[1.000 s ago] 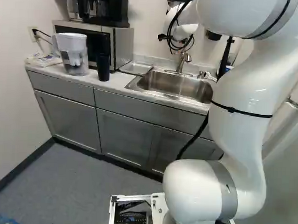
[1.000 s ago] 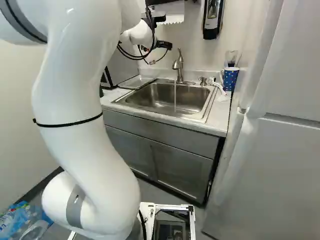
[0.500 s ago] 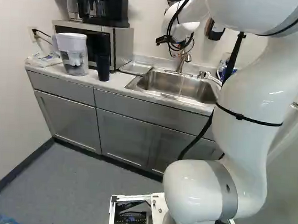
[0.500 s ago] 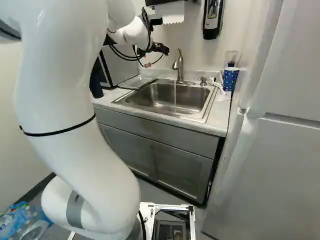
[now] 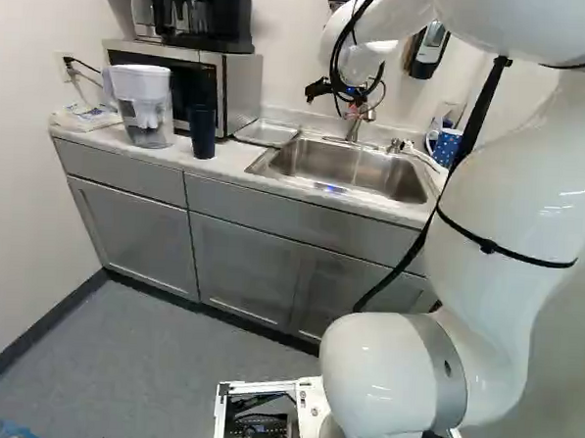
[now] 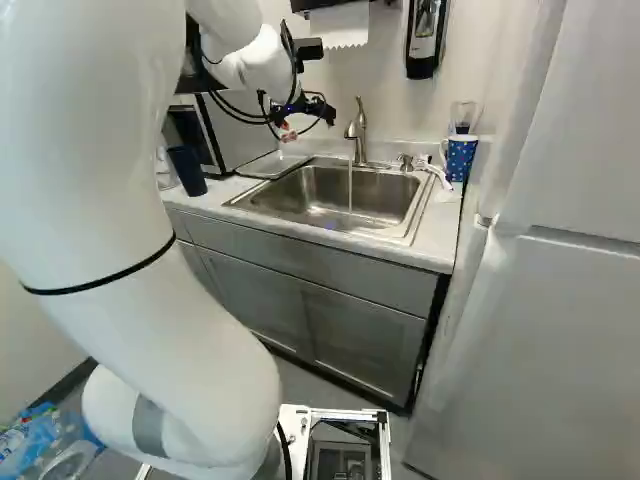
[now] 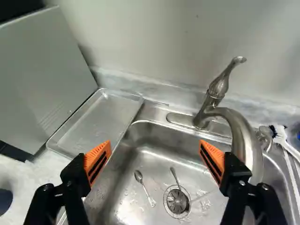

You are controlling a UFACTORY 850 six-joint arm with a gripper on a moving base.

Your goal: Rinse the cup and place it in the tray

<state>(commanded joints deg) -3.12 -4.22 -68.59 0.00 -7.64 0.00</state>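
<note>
Empty end effector [image 6: 309,124] over the sink [image 5: 352,169], water running, dark cup [image 5: 201,131] on the counter [image 5: 229,163].
The end effector's two fingers stand wide apart with nothing between them, one near the edge of the metal tray [image 7: 101,122], the other near the faucet [image 7: 241,129]. A thin stream of water [image 6: 350,195] falls from the faucet into the sink, where a spoon [image 7: 143,186] lies beside the drain [image 7: 177,201] and another utensil [image 7: 174,175] reaches its rim. The tray lies between the sink and the microwave [image 5: 242,91]; the dark cup stands upright in front of the microwave, beside a water pitcher [image 5: 145,101]. A spotted blue mug [image 6: 461,156] stands at the sink's other side, near a white brush [image 7: 281,135].
</note>
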